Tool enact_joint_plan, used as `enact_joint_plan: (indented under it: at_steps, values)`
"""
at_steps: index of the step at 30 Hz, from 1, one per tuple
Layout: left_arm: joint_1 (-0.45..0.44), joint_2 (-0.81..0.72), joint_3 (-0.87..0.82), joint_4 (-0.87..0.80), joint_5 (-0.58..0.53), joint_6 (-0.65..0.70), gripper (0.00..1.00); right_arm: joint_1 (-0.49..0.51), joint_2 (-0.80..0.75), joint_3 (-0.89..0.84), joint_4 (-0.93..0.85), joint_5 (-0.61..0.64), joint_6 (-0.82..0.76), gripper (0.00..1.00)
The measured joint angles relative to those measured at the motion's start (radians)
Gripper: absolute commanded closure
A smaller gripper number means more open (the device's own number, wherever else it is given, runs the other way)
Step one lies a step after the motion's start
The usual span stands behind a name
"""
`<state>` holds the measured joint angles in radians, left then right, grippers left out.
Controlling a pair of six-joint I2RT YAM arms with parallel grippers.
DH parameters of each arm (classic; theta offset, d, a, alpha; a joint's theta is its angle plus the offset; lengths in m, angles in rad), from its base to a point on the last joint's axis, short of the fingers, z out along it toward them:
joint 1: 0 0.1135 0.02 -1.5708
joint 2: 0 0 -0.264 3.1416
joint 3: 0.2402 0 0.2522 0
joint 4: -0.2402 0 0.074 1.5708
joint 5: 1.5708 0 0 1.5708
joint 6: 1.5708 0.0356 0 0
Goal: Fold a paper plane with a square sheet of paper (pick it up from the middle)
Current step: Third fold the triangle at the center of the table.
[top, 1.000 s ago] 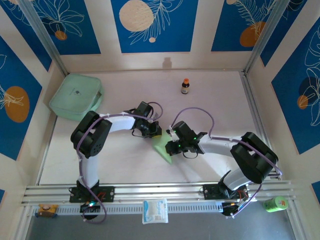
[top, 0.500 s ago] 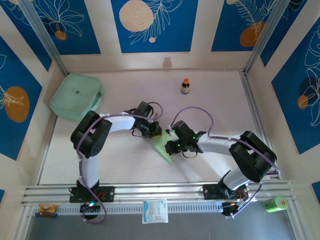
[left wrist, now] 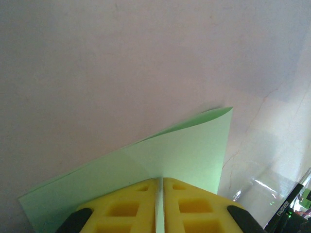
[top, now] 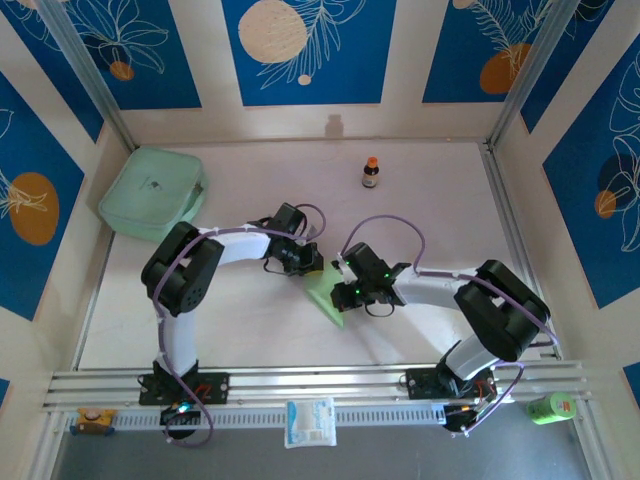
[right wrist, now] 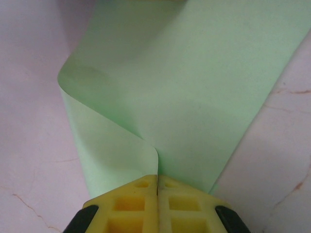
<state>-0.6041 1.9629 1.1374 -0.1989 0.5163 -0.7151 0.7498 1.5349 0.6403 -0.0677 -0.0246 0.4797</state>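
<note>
Tabletop (top: 250, 330) centre: the square sheet of paper (top: 326, 300) lies part-folded between the two pincers, long axis running far-to-near and tapering to a point toward the near edge. Left gripper (top: 308, 266) is clamped on the sheet's far-left edge, with only paper between its pads. Right gripper (top: 341, 290) is clamped on the right edge. There a flap (right wrist: 109, 141) curls over in a soft roll, uncreased. Right gripper is the nearer. Next crease likely turns on that roll, which runs straight away from the right fingers (right wrist: 131, 204).

Robot lab cell; aluminium rails (top: 320, 382), patterned panels (top: 345, 60)
</note>
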Motion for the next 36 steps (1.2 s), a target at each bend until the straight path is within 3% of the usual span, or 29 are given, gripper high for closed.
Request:
enact_joint_plan:
  at_steps: [9,12,15,20,23,30,36]
  values:
    - [0.000,0.000,0.000,0.000,0.000,0.000,0.86,0.003,0.006,0.006,0.000,0.000,0.000,1.00]
    - [0.000,-0.002,0.001,-0.001,-0.001,0.006,0.81,0.003,0.007,0.006,0.000,0.000,0.000,1.00]
    - [-0.001,-0.019,0.002,-0.015,-0.019,0.017,0.68,0.003,0.011,0.008,0.004,0.000,0.000,1.00]
    - [-0.002,-0.114,0.002,-0.053,-0.101,0.039,0.60,0.003,0.016,0.012,0.009,0.001,0.001,1.00]
    - [-0.002,-0.204,-0.014,-0.053,-0.136,0.039,0.63,0.003,0.022,0.018,0.011,0.003,0.003,1.00]
    - [-0.002,-0.357,-0.184,0.027,-0.113,-0.031,0.84,0.000,0.029,0.026,0.012,0.010,0.008,1.00]
    - [-0.013,-0.410,-0.340,0.134,-0.048,-0.119,0.88,-0.016,0.029,0.026,0.012,0.011,0.008,1.00]
